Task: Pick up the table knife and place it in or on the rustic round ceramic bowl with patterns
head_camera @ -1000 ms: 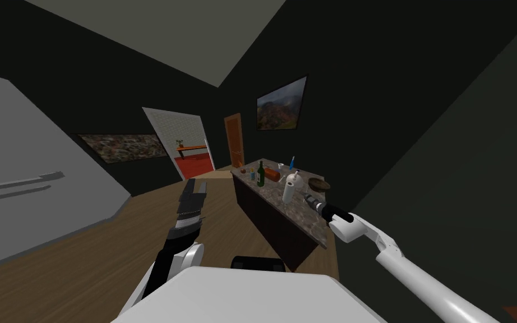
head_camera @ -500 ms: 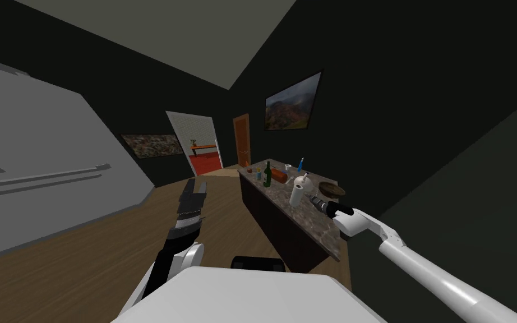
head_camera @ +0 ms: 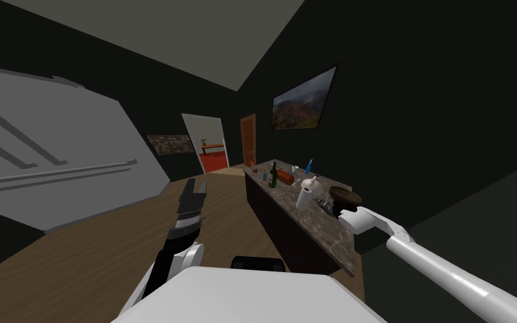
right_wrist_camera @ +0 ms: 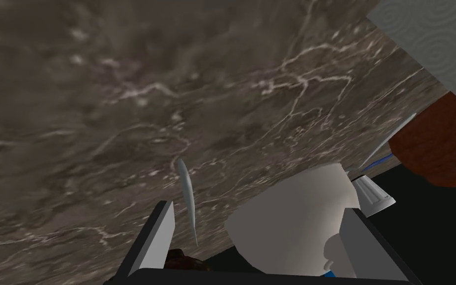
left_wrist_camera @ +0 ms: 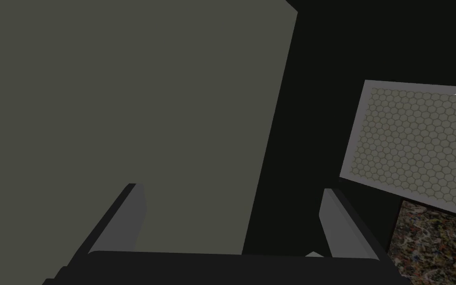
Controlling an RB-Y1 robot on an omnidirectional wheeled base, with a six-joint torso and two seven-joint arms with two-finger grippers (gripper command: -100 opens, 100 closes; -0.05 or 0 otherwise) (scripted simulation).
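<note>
- You have a long counter (head_camera: 326,229) with a dark, white-veined stone top over a dark base, standing on the wooden floor (head_camera: 83,263).
- On its near part stand a white paper roll (head_camera: 304,198), a white jug (head_camera: 311,184) just behind it, and a brown round bowl (head_camera: 345,194) to their right.
- Farther along you see a green bottle (head_camera: 273,175), a red-brown cylinder (head_camera: 285,177) beside it, and a small white cup (head_camera: 295,168).
- A slim silver table knife (right_wrist_camera: 186,190) lies flat on the bare stone.

Dim, flat light (walls (head_camera: 420,84) nearly black), brightest through the far doorway (head_camera: 212,148).
</note>
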